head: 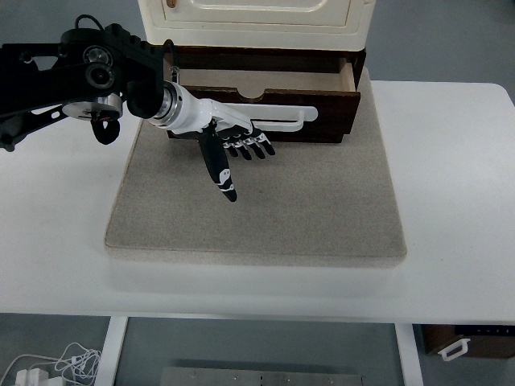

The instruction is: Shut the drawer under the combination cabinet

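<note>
Reaching from the left, robot hand (229, 145) flat, fingers spread, pressed against the drawer (265, 100) front.

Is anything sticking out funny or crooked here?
The brown drawer under the cream cabinet sticks partly out, not shut. The left hand is spread open against its white handle. Nothing looks spilled or broken.

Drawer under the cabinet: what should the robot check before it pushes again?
1. Drawer fully shut: not ok, part of its inside shows.
2. Left hand at the drawer front by the white handle: ok.
3. Fingers spread, holding nothing: ok.
4. Mat in front of the drawer free of clutter: ok.
5. Cabinet standing straight on the drawer unit: ok.
6. Palm truly touching the front: cannot tell.
</note>
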